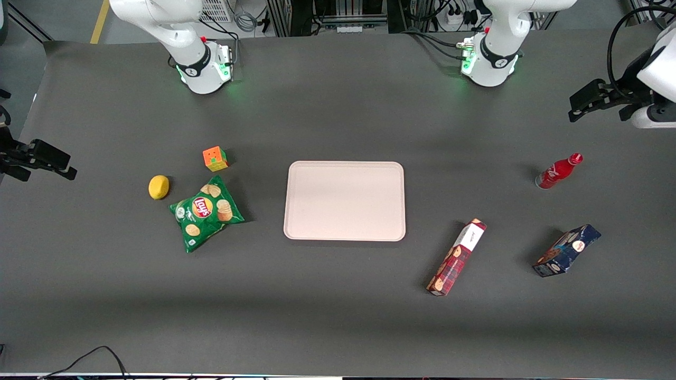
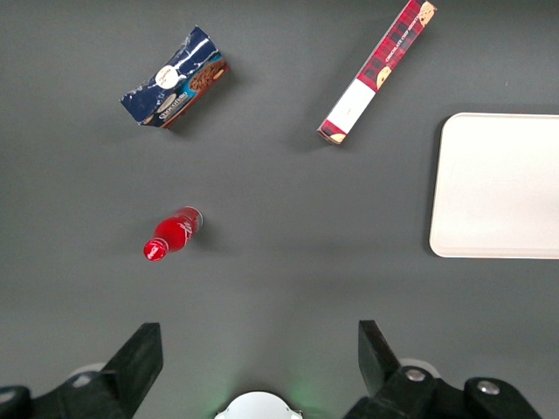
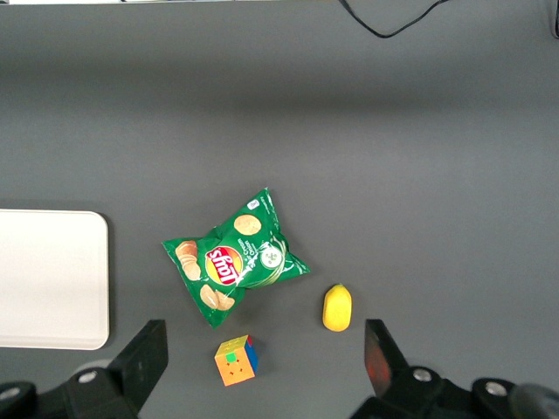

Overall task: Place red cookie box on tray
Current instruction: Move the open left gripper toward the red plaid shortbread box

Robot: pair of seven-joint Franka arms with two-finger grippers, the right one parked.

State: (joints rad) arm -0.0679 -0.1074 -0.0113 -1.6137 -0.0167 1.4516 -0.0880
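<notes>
— Where is your claw right now?

— My claw [image 2: 258, 358] hangs high above the table [image 1: 338, 316], out at my working end, well apart from everything on it. Its two fingers [image 2: 140, 353] are spread wide with nothing between them.

— And the red cookie box?

— The red cookie box [image 1: 457, 257] lies flat on the table, set diagonally. It is nearer the front camera than the tray's middle, just off the tray's corner on my working side, not touching it. Its white panel sits toward the end pointing away from the front camera, and the round cookie pictures show at the end closest to that camera.

— The tray?

— The tray [image 1: 344, 232] rests at the middle of the table, pale pinkish-beige, with nothing on it.

— What else is around the box?

— A dark blue box [image 1: 566, 250] lies farther toward my end, well apart from the cookie box. A red soda bottle [image 1: 557, 171] lies on its side, farther from the front camera than the blue box. From my wrist camera the bottle is the closest thing beneath my claw.

— And toward the parked arm's end?

— A green chips bag [image 1: 206, 212], a yellow lemon [image 1: 158, 187] beside it, and a coloured puzzle cube [image 1: 215, 158] near the bag.
</notes>
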